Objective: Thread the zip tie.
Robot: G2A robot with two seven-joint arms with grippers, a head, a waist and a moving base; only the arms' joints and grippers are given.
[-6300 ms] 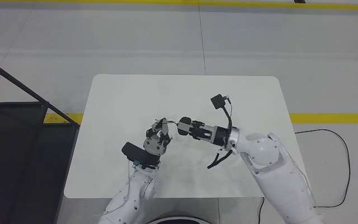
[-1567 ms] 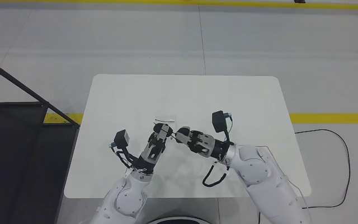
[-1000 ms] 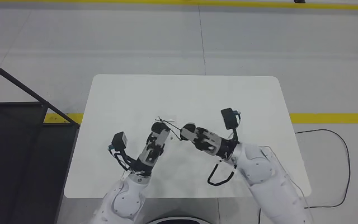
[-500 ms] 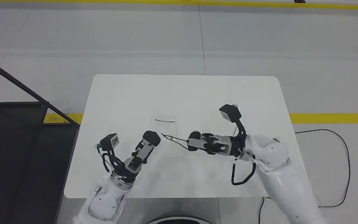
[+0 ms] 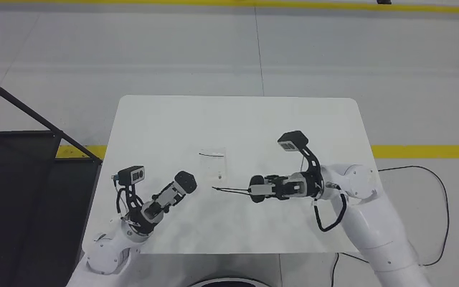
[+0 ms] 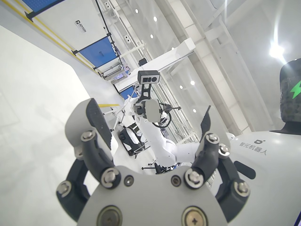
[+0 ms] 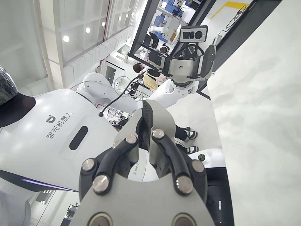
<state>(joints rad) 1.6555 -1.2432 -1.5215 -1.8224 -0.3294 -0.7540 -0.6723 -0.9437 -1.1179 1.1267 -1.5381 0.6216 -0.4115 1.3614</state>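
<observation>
The right jaws are shut tight on one end of the zip tie. The rest of the thin black strip sticks out in front of them, over the bench, and points toward the left jaws. The left jaws are wide open with nothing in them, and they sit well apart from the free tip of the tie. A small clear bag lies flat on the bench, off to one side of the gap between the two sets of jaws. The tie looks very light and bendy, so it will likely wobble and droop at its far end, and the smooth plastic may slip. It is too thin to tell if the tail is already through the little head. I think the best place to grab is near the free tip, pinching the flat sides, so that end can be held steady and guided
</observation>
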